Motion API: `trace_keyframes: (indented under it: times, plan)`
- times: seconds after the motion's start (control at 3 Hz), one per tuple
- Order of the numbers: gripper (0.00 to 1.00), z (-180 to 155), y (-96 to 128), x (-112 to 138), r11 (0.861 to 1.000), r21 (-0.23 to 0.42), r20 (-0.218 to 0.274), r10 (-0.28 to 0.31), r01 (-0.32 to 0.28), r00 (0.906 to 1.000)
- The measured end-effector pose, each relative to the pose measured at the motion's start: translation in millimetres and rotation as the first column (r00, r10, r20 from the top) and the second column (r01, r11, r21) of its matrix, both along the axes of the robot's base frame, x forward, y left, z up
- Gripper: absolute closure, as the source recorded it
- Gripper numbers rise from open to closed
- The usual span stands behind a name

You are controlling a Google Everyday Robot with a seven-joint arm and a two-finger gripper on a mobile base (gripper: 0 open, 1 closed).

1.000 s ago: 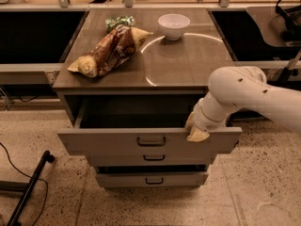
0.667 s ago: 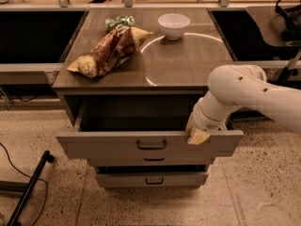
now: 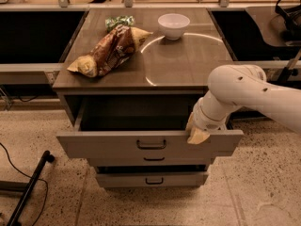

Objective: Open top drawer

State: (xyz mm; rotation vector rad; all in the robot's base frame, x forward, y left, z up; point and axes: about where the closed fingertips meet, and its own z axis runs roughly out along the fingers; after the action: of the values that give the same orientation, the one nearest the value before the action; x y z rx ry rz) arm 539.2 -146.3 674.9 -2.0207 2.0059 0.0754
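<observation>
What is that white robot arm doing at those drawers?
The robot is opening the top drawer. Its gripper sits at the upper edge of the drawer front, right of the handle. The drawer stands pulled out, well past the two smaller drawers below it. A snack bag and a white bowl sit untouched on the cabinet top.

White arm [image 3: 249, 91]: fat, smooth, glossy rounded shell with a few small dark dots near the elbow bulge and a ringed collar at the wrist. Gripper [image 3: 197, 134] is tan-yellowish and stubby, sitting at 4 o'clock of the scene.
</observation>
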Motion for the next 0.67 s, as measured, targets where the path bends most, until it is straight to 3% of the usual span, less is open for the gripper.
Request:
trace_keyframes:
  times: [0.67]
  plan:
    - [0.00,0.0,0.0,0.0,1.000,0.000,0.000,0.000,0.000,1.0000]
